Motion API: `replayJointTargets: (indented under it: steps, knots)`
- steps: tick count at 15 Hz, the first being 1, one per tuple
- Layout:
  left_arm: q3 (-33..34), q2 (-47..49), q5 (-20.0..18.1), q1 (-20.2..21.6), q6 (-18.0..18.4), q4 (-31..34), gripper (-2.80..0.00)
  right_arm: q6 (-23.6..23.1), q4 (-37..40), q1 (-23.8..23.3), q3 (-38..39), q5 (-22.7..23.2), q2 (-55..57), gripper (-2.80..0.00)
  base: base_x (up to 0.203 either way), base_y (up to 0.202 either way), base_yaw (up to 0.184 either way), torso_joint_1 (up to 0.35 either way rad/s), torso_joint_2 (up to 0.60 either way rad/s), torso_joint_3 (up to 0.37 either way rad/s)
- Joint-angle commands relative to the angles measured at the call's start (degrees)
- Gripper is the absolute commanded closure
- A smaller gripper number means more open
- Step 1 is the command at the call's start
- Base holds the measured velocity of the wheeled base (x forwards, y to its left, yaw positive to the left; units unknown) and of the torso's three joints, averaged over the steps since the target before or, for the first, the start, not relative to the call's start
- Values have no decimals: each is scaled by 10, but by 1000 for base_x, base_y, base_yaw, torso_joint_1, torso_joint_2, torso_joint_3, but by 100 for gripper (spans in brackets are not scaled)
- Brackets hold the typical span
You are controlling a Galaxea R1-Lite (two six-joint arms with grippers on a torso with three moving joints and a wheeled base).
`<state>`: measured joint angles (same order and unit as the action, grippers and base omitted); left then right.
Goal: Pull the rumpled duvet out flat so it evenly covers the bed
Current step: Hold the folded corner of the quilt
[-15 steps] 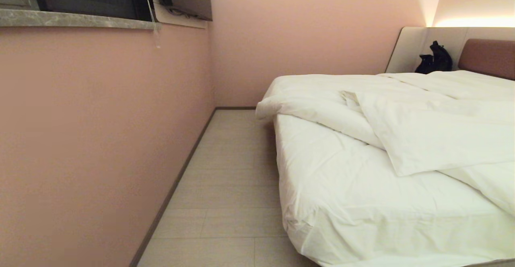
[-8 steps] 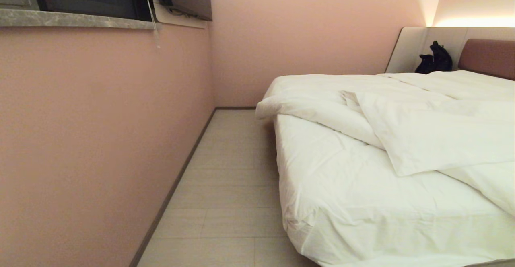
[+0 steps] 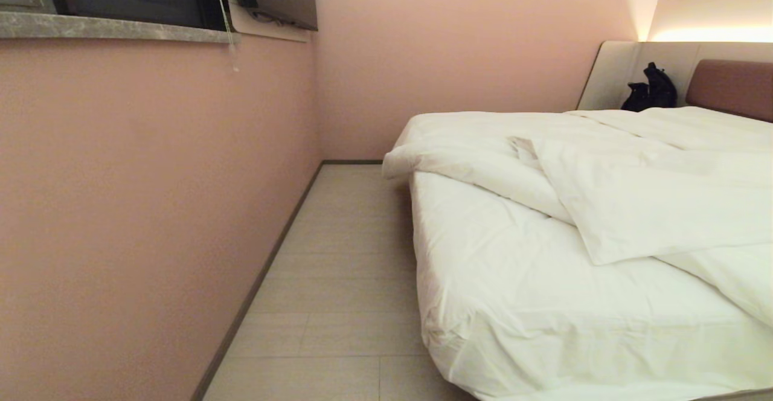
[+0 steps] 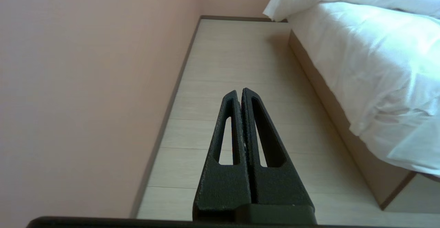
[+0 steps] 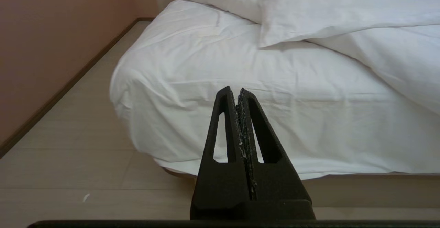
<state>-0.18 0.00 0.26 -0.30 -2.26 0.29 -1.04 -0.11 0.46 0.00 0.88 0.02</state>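
White duvet (image 3: 634, 202): seen rumpled on the bed (image 3: 543, 304), a folded-back flap laid across the middle and a bunched roll overhanging the far left edge.
Duvet to grippers: well apart from both; no cloth is touched or held.
Left gripper (image 4: 241, 92): fingers pressed together, nothing between them; held low over the floor (image 4: 240, 66) in the aisle between wall (image 4: 86, 83) and bed, pointed along the aisle.
Right gripper (image 5: 237, 91): fingers together, empty; aimed level at the bed's near corner, where the sheet (image 5: 223, 94) hangs over the base.
Arms: neither is shown in the head view.
Headboard (image 3: 731, 87): seen at far right.
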Motion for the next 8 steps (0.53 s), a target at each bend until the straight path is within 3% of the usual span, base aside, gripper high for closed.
replayJointTargets:
  steps: [1, 8]
  knots:
    - [1, 1, 0, 0, 0, 0, 0, 0, 0, 1, 0, 0, 1, 0, 1, -133, 3, 5, 2, 0]
    - [1, 1, 0, 0, -1, 0, 0, 0, 0, 1, 0, 0, 1, 0, 0, -192, 0, 2, 3, 2]
